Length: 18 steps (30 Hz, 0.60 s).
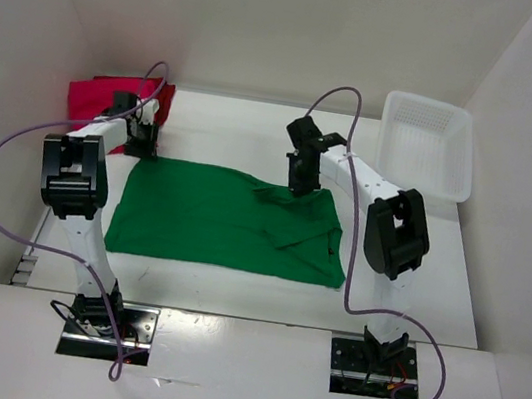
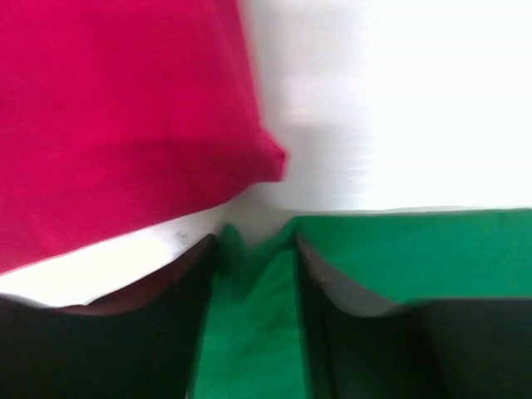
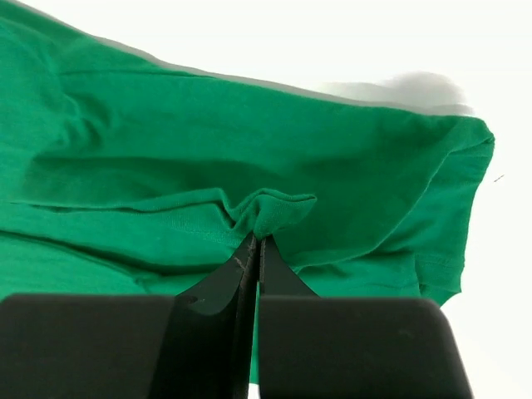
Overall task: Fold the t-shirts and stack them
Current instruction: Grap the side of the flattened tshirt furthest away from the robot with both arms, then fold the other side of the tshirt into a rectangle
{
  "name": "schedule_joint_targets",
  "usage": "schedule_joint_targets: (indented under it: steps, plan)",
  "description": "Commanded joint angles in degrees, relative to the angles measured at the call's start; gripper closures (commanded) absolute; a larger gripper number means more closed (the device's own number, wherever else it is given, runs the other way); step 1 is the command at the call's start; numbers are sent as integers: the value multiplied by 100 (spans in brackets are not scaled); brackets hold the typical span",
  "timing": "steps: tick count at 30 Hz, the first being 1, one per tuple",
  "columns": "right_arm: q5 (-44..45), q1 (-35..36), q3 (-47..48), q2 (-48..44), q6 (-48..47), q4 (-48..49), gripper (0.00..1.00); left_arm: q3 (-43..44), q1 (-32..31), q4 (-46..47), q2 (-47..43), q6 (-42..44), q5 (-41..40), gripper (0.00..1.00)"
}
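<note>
The white table (image 1: 231, 290) carries everything. Spread flat across its middle, nearer the near edge than the far one, lies the green t-shirt (image 1: 203, 215), its long sides running left to right. Its right part is rumpled, with creases and a raised fold toward the far right corner of the cloth.

The left arm (image 1: 73, 174) rises from its base at the near left, bends at the elbow above the shirt's left edge and reaches forward and down to the shirt's far left corner. The right arm (image 1: 398, 231) rises from the near right, elbows out past the shirt's right edge and leans inward and down over the far right part of the cloth.

The white perforated basket (image 1: 428, 134) sits at the far right corner of the table, well apart from the shirt. The crimson t-shirt (image 1: 90, 96) lies folded at the far left corner, just beyond the green one.

The left gripper (image 1: 142, 139) points down, its jaws partly apart and straddling the green corner (image 2: 416, 249), with crimson cloth (image 2: 125, 125) close ahead; I cannot tell whether the fingers press the cloth. The right gripper (image 1: 299, 180) is closed tight, pinching a small peak of green cloth (image 3: 208, 150) between its fingertips (image 3: 256, 241).
</note>
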Motion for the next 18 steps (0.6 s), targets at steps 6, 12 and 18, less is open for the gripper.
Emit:
schedule_joint_targets:
  steps: [6,12,18]
  plan:
    - [56,43,-32,-699,143,283,100,66,-114,-413,384,-49,-6,90]
    - [109,43,-216,-989,196,283,100,-205,-61,-518,-186,92,99,100]
    - [302,43,-698,-1507,424,38,100,-593,61,-685,-1232,1259,547,100]
